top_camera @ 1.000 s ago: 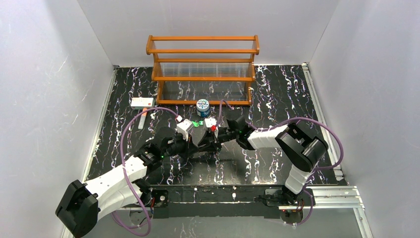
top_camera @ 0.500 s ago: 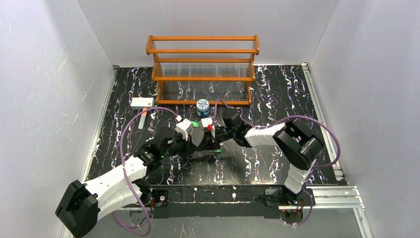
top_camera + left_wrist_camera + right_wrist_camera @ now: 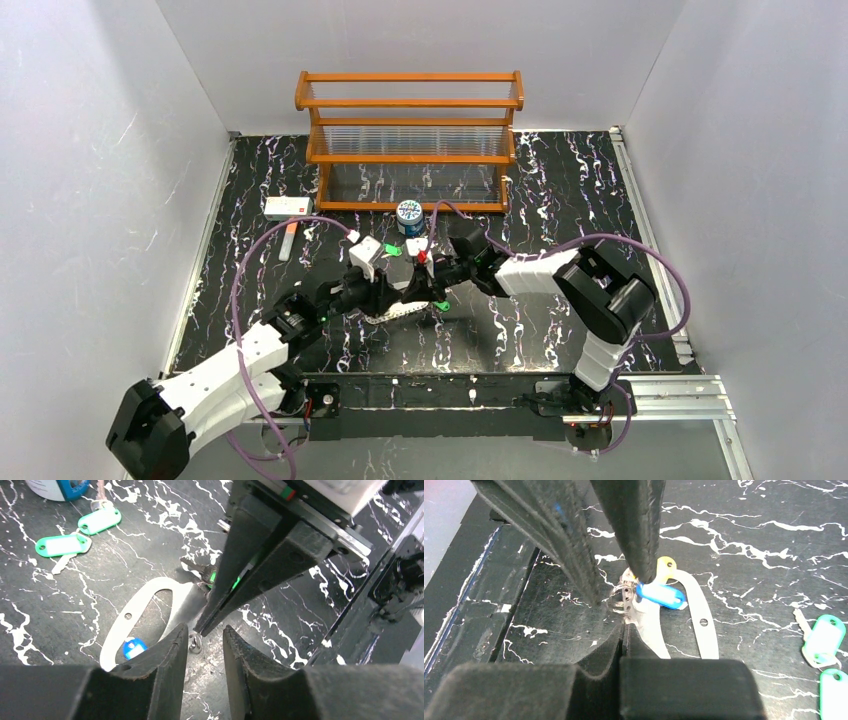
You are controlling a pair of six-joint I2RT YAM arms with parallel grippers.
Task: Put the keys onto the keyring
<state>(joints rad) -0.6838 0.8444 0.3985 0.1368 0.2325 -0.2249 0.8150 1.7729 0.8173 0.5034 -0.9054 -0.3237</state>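
"Okay, quick, left pincer (image 3: 205, 630)?"

"Open. Narrow gap, nothing between the fingers. Tips hover well above the counter (image 3: 60, 595), right at the keyring's end."

"Keyring (image 3: 120, 630), where?"

"Flat on the counter, a whitish loop lying under and between both pincers. In the right wrist view its band runs in under the right pincer's tips."

"Right pincer (image 3: 624, 632)?"

"Closed tight, fingers pressed together, tip down at the keyring's end, nose to nose with the left one. The left wrist view shows a green bit (image 3: 214, 576) in its seam. Can't tell if that's clamped."

"Keys?"

"Blue key (image 3: 134, 648) shows inside the loop's open middle, just beside a left finger. Yellow key (image 3: 667, 563) peeks out behind the left pincer's fingertip, close against the band. Small metal rings (image 3: 621, 597) are bunched between the two pincers. Two green keys (image 3: 63, 545) lie loose on the counter, well apart from the loop, near the blue-and-white can (image 3: 50, 487)."

"Threaded on or not?"

"Can't tell for blue and yellow. The green pair is off it."
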